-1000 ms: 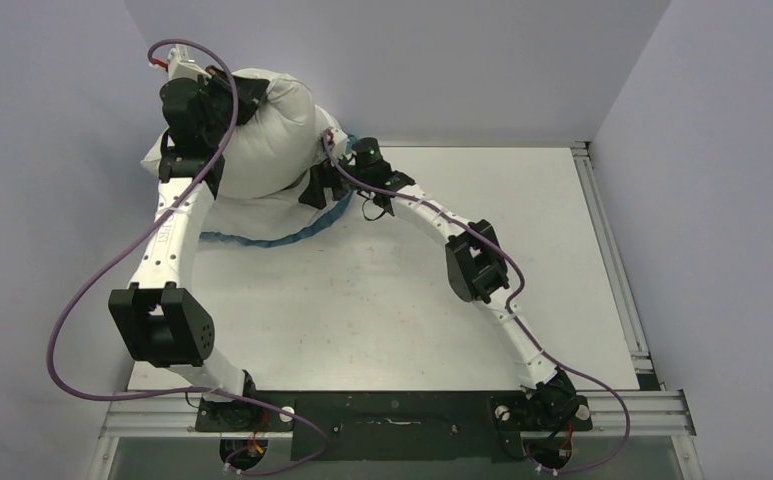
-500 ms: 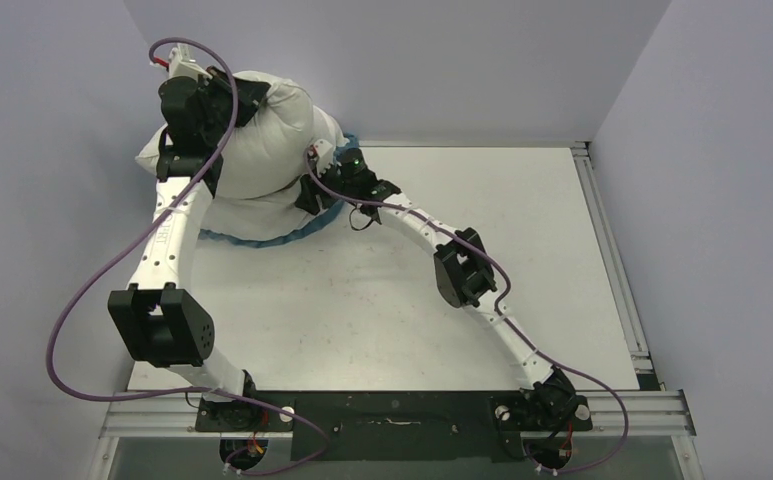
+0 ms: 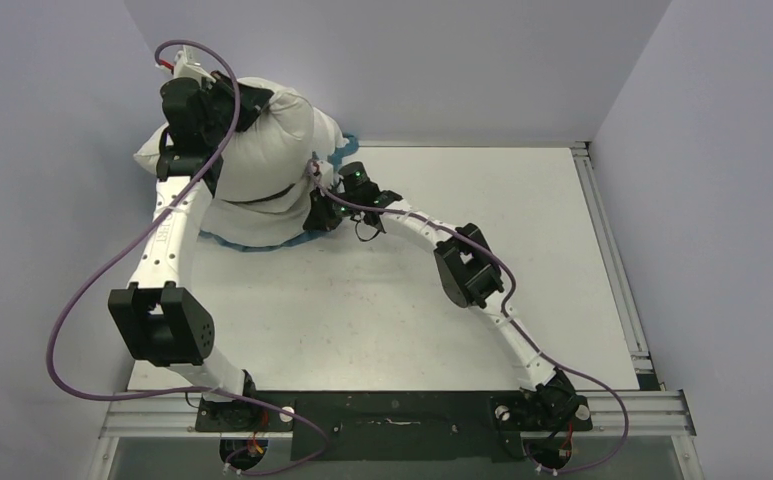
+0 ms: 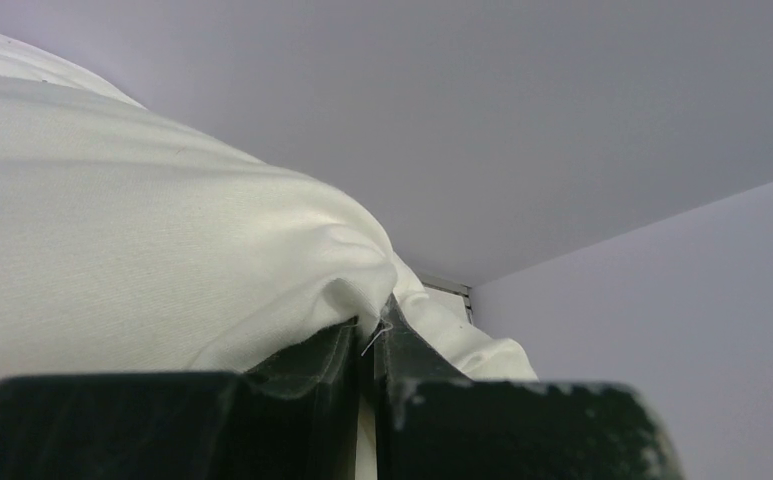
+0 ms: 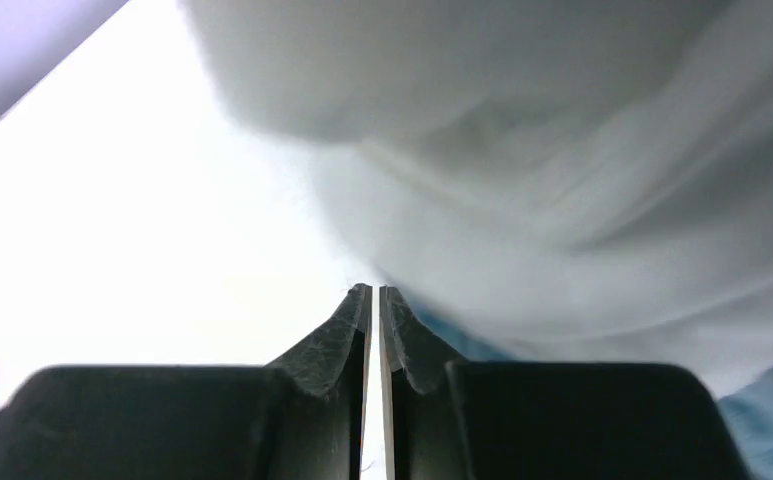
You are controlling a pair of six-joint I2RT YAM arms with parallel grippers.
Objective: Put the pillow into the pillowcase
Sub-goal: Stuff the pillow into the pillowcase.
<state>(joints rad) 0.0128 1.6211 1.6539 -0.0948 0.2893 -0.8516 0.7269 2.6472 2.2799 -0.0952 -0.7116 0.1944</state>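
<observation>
The plump white pillow (image 3: 274, 140) stands raised at the table's far left corner. My left gripper (image 3: 250, 102) is shut on its upper corner; in the left wrist view a pinch of the pillow's (image 4: 142, 230) white cloth sits between the closed left gripper (image 4: 370, 325). The pillowcase (image 3: 247, 222) lies limp under the pillow, its blue ruffled edge showing at the front. My right gripper (image 3: 315, 217) is shut low at the pillow's right side. In the right wrist view the right gripper (image 5: 374, 290) meets at the cloth's edge, with blue pillowcase (image 5: 772, 420) to its right; no fabric shows between the jaws.
The white table (image 3: 382, 320) stretches to the front and right of the bundle. Grey walls close in right behind and to the left of the pillow. A metal rail (image 3: 612, 260) runs along the table's right edge.
My right gripper went from open to shut and slid toward the near side along the pillow's base. The blue edge shifted slightly toward the near side in front of the pillow. The left arm held still.
</observation>
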